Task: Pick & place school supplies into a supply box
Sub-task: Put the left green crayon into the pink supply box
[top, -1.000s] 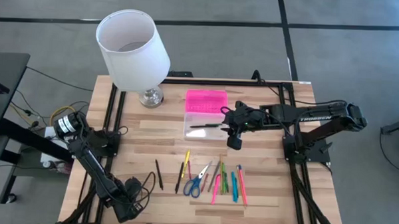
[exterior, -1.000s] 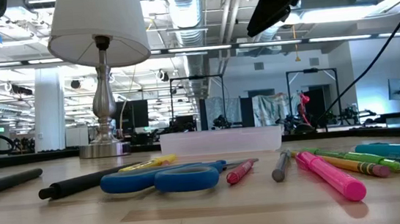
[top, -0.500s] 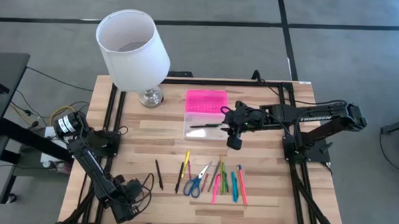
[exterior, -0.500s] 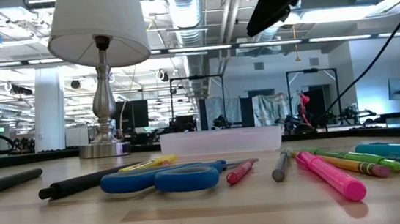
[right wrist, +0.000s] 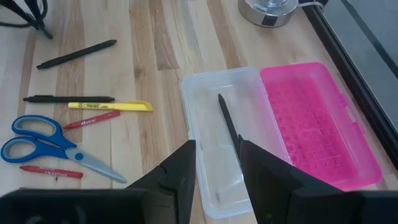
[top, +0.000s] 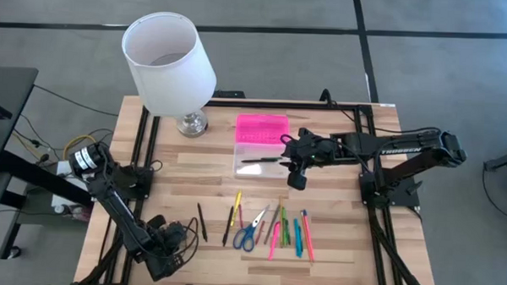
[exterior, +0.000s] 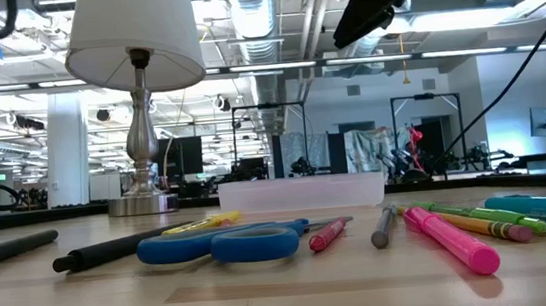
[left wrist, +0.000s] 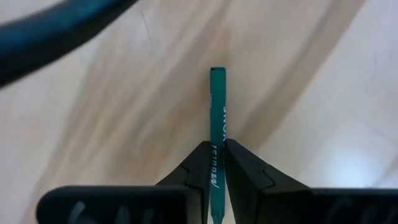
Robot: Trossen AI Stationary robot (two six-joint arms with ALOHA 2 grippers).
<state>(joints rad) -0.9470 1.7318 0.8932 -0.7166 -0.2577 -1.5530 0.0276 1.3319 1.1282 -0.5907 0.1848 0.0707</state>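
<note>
My left gripper (top: 170, 244) stands near the table's near left corner, shut on a green marker (left wrist: 217, 106). My right gripper (top: 296, 174) hangs open above the supply box (top: 260, 144), whose clear base (right wrist: 217, 137) holds a black pen (right wrist: 228, 124). Its pink lid (right wrist: 314, 124) lies open flat on the far side. The other school supplies lie in a row near the front edge (top: 272, 228). Among them are blue scissors (top: 248, 236), a yellow marker (right wrist: 112, 106) and a pink marker (exterior: 452, 241). A black pen (top: 202, 221) lies apart to the left. My left gripper pinches the green marker's printed barrel (left wrist: 215, 163) between its two fingers. The marker lies crosswise to the fingers, roughly level with the table. The fingers point steeply down at the table. Whether the marker's free end (left wrist: 217, 71) touches the wood, I cannot tell.
A lamp with a white shade (top: 167, 63) stands on its silver foot (top: 192, 122) at the far left, just left of the box. Bare wood lies between the lamp and the near left corner. Black frame rails (top: 143, 147) run along the table's sides.
My left gripper has rolled about its own axis while staying near the table's near left corner. My right gripper and the supplies on the table have kept still.
</note>
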